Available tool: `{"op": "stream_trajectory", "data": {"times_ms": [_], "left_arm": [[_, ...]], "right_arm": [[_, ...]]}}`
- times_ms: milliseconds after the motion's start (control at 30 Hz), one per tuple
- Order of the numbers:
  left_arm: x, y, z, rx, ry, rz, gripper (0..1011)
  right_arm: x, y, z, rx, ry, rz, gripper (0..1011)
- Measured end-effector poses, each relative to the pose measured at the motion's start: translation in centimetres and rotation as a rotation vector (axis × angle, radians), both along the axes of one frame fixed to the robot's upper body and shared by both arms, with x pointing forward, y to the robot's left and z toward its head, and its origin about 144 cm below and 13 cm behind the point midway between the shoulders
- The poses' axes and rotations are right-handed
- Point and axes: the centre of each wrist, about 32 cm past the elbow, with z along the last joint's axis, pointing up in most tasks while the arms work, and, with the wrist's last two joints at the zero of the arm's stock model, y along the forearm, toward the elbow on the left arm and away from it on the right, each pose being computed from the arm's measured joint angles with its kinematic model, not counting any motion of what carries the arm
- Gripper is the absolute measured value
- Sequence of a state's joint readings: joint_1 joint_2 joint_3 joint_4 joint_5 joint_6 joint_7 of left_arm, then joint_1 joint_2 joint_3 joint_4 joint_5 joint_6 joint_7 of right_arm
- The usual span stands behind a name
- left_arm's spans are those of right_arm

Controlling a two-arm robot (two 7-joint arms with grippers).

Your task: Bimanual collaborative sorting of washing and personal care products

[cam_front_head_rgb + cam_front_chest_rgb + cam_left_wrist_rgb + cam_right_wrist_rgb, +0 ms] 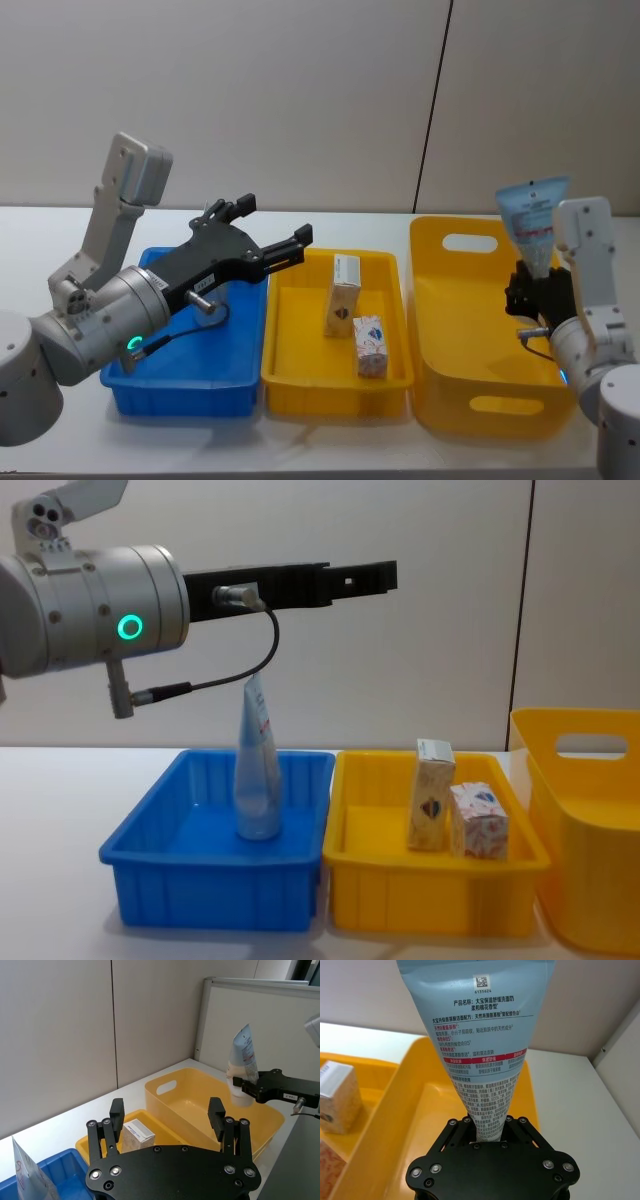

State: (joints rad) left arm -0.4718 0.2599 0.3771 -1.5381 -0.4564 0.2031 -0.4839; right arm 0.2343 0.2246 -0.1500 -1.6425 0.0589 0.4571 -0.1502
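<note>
Pale blue tube [535, 215] gripped crimp-up by right end effector [532, 288], whitish tube [256, 780] stood upright in blue bin [210, 890], beige carton [344, 295] and squat patterned carton [369, 346] side by side in yellow bin [335, 385]

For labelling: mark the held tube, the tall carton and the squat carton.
tube [535, 220]: head view, middle of its printed body.
tall carton [343, 295]: head view, front face.
squat carton [370, 347]: head view, patterned front face.
</note>
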Motion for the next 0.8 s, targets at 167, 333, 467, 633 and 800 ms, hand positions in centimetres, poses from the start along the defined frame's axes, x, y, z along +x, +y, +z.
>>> {"op": "stream_trajectory", "data": {"times_ms": [167,333,467,633,800], "left_arm": [[0.0,0.0,0.0,0.000,0.000,0.000,1001],[0.0,0.0,0.0,0.000,0.000,0.000,1001],[0.0,0.0,0.0,0.000,0.000,0.000,1001],[0.0,0.0,0.0,0.000,0.000,0.000,1001],[0.0,0.0,0.0,0.000,0.000,0.000,1001]], "right_arm": [[0.1,-0.1,-0.6,-0.017,0.016,-0.018,169],[0.2,-0.1,-1.2,-0.031,0.029,-0.031,216],[0.2,-0.1,-1.4,-0.038,0.035,-0.038,360],[0.3,-0.1,-1.6,-0.045,0.041,-0.044,563],[0.3,-0.2,-1.8,-0.048,0.045,-0.047,706]]}}
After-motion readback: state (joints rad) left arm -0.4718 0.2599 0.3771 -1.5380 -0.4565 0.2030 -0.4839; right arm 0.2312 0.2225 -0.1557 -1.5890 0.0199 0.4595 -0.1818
